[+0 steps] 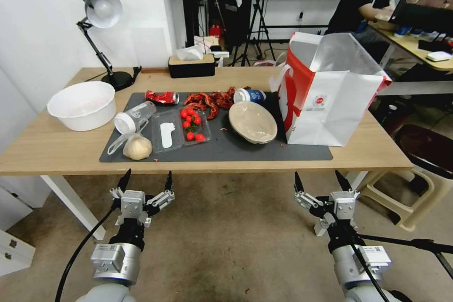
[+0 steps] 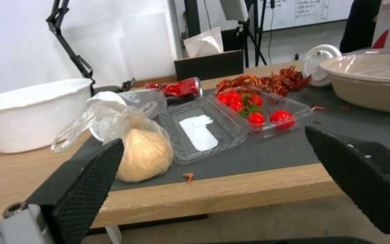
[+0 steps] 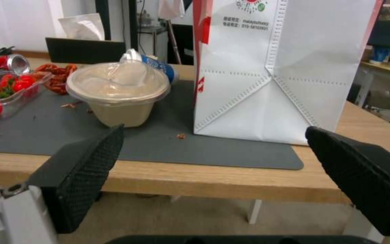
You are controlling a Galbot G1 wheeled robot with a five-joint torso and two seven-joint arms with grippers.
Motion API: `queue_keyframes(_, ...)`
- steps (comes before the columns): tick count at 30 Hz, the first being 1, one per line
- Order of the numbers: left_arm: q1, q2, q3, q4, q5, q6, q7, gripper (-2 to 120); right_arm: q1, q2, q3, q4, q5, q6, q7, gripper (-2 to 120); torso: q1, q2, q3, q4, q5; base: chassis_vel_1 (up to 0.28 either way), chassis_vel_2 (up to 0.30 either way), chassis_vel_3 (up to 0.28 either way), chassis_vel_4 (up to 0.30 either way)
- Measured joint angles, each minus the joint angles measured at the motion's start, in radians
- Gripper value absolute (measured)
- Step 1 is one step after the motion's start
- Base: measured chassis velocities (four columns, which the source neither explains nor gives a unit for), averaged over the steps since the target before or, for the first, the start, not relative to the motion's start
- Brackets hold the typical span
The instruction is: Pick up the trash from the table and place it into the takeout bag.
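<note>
Trash on table (image 1: 56, 151): bagged beige lump (image 1: 138, 146) nearest, directly ahead of left gripper (image 1: 145, 182); beige lidded bowl (image 1: 252, 122) beside takeout bag (image 1: 330, 99), ahead of right gripper (image 1: 322, 180); 2 grippers, fingers spread, empty, in front of table edge.

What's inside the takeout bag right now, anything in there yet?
The takeout bag stands open on the table. Its upper silvery lining shows bare; its front wall hides the bottom, so I can't tell whether it's empty. Both grippers, left and right, hang open before the table.
</note>
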Motion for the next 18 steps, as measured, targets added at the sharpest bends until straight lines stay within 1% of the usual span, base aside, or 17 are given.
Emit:
queue_keyframes(14,0.0,0.0,0.0,0.0,0.0,0.0,0.0,100,0.0,0.0,0.0,0.0,0.0,0.0,0.0,100,0.0,0.0,0.0,0.0,0.0,0.0,0.0,0.0,0.0)
queue_keyframes(18,-0.009,0.003,0.005,0.002,-0.012,0.004,-0.006,100,0.009,0.008,0.011,0.0,0.004,-0.007,-0.02,100,0.0,0.0,0.0,0.0001,0.0,0.0,0.0,0.0,0.0)
